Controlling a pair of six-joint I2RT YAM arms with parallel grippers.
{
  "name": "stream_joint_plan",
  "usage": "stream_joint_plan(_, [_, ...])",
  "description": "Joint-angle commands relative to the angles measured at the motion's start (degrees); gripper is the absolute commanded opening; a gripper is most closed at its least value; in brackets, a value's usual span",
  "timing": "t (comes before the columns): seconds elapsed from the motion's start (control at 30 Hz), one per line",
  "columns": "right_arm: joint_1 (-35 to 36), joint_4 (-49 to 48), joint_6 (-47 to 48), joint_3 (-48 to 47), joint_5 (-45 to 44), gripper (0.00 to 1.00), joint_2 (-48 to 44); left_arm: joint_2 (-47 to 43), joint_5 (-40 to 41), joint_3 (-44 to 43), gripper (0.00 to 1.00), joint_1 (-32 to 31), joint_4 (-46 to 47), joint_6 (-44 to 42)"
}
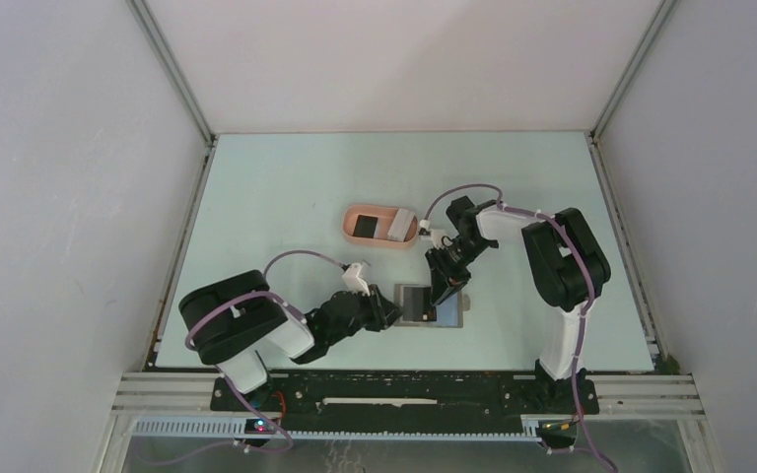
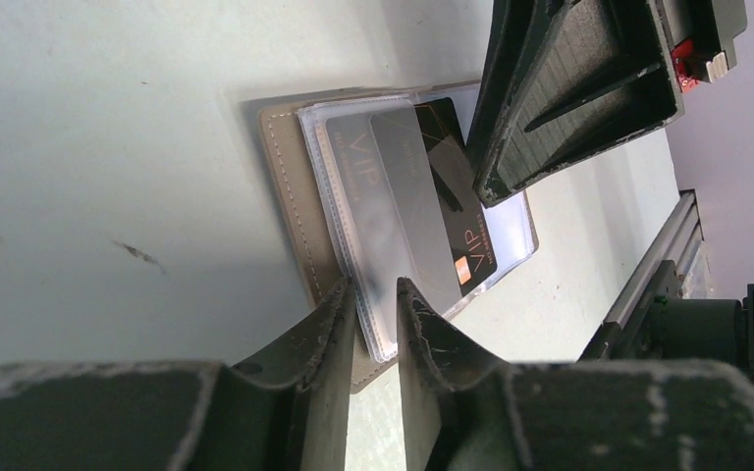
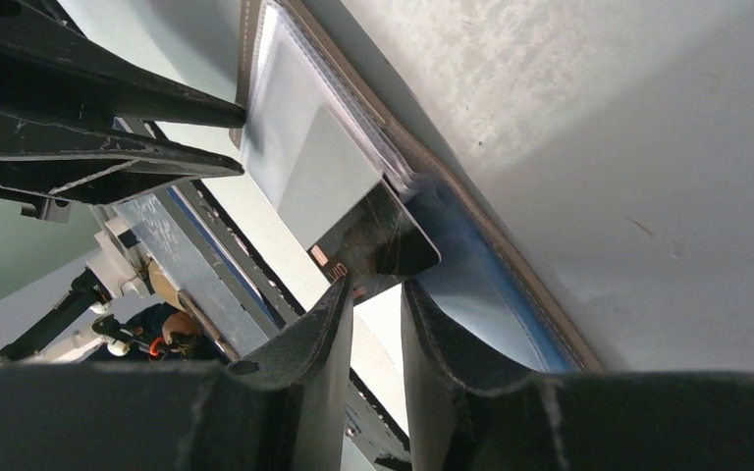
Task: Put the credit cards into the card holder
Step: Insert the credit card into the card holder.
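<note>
Well, the card I am after is the black VIP card (image 3: 373,245). It pokes out of the clear sleeves (image 2: 353,196) at a slant, with one corner past their edge. Under the plastic, looking silver-grey, lie the rest of it and another card (image 2: 403,196) that is already in. Both belong to the open wallet (image 2: 285,186), which lies flat on the table (image 1: 286,197) close to the arms' bases.

The right gripper (image 3: 378,299) is set at that free corner, its jaws a narrow slit with the corner right at their mouth. From the wrist view I cannot tell whether they have bitten on the card or only flank it.

The left gripper (image 2: 378,304) is pressed together on the opposite edge of the wallet, pinching the plastic pages. I take that as an anchor, so that a push slides the card into its sleeve and does not drag the whole wallet across the table.

The wallet is the card holder (image 1: 350,219); a pink tray sits farther back, apart from it. The tray has a dark card (image 1: 363,226) in it and a pale card (image 1: 399,227) at its right end, so I judge the job only partly done. The push should follow the line of the sleeve, since a skewed shove could jam it in the plastic.
</note>
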State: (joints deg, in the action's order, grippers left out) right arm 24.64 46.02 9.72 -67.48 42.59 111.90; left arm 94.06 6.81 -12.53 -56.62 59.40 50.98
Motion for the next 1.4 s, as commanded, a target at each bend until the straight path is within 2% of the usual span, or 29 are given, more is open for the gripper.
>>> stream_joint_plan(0.0, [0.9, -0.4, -0.7, -1.2, 2.4, 0.3, 0.8, 1.5, -2.3, -3.1, 0.25, -0.3, -1.1, -1.8])
stream_joint_plan(0.13, [1.5, -1.1, -1.7, -1.3, 2.9, 0.24, 0.9, 2.4, -3.5, -4.0, 0.23, -0.4, -1.1, -2.2])
stream_joint_plan(0.33, [3.4, -1.5, -2.6, -2.2, 4.8, 0.22, 2.5, 3.6, -5.2, -5.0, 0.22, -0.7, -0.8, -2.5])
stream_joint_plan(0.63, [3.7, 0.7, -0.5, -3.1, 5.2, 0.31, 2.0, 3.4, -4.5, -4.1, 0.23, -0.7, 0.4, -2.2])
stream_joint_plan(0.97, [5.2, -0.8, -1.7, -4.3, 10.1, 0.33, 3.2, 5.9, -6.2, -4.4, 0.25, -0.7, 4.6, -1.8])
stream_joint_plan(1.1, [4.3, 0.5, -0.1, -4.7, 8.5, 0.35, 1.8, 4.7, -4.4, -2.7, 0.25, -0.7, 5.8, -1.5])
stream_joint_plan(1.37, [1.7, 5.0, 6.9, -5.0, 0.1, 0.42, -6.5, 0.0, -0.5, 0.8, 0.34, -0.6, 6.1, -1.3])
